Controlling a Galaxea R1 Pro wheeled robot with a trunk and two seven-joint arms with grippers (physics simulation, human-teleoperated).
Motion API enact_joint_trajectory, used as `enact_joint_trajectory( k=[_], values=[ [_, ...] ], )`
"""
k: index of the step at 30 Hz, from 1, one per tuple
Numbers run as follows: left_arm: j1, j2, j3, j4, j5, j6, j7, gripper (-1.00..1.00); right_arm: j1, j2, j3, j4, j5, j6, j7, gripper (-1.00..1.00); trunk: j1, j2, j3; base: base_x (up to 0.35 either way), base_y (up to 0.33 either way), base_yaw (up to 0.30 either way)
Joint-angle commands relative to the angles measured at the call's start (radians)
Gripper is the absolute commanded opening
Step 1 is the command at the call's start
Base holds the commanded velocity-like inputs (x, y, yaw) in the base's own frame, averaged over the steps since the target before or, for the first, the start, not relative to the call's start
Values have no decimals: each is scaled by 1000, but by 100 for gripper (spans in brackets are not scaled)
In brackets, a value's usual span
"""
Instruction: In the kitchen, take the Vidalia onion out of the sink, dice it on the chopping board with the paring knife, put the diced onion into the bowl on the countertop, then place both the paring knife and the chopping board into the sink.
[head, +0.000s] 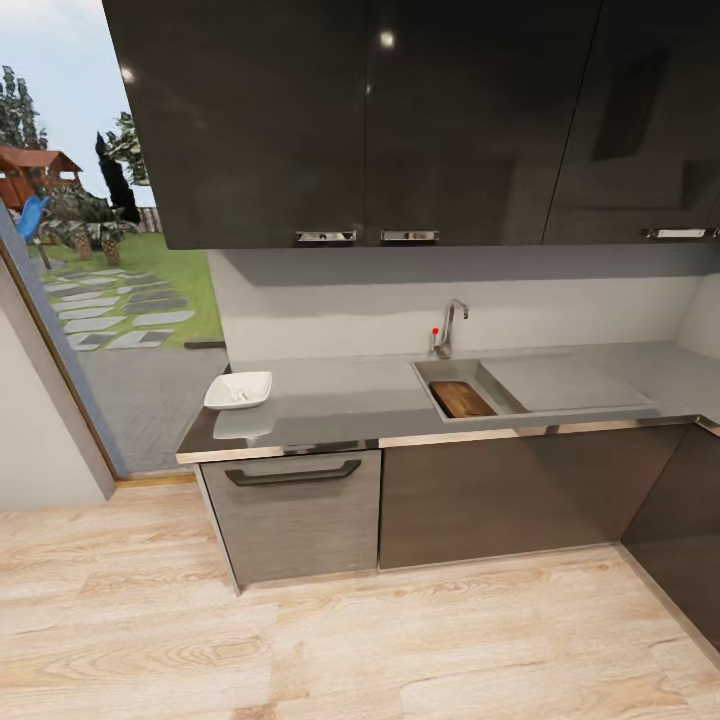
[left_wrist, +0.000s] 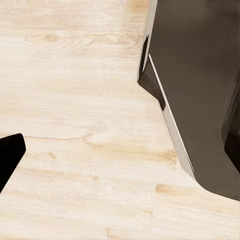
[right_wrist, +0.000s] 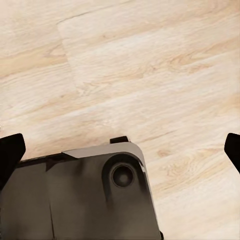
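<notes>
At mid-frame the chopping board (head: 462, 399) lies in the sink (head: 440, 370), and the white bowl (head: 238, 390) holding pale dice sits at the bench's (head: 340, 405) left end, suggesting near completion; right claw (right_wrist: 120, 150) spread wide over wooden floor (right_wrist: 150, 75), left claw's state unclear.

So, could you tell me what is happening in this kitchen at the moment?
Nothing is being handled right now; the head view looks at the counter from a distance. The chopping board lies in the sink, and the white bowl with pale bits inside sits on the countertop. Both wrist cameras look down at the wooden floor. The paring knife can't be made out.
</notes>
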Motion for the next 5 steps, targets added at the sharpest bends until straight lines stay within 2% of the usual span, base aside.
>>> enact_joint_trajectory(
  k=[1,5],
  values=[
    [0,0,-1,-2,9,-1,-1,100,-1,1,9,0,-7,-2,-5,100,1,-2,-2,0,0,0],
    [0,0,-1,-2,9,-1,-1,100,-1,1,9,0,-6,-2,-5,100,1,-2,-2,0,0,0]
  ],
)
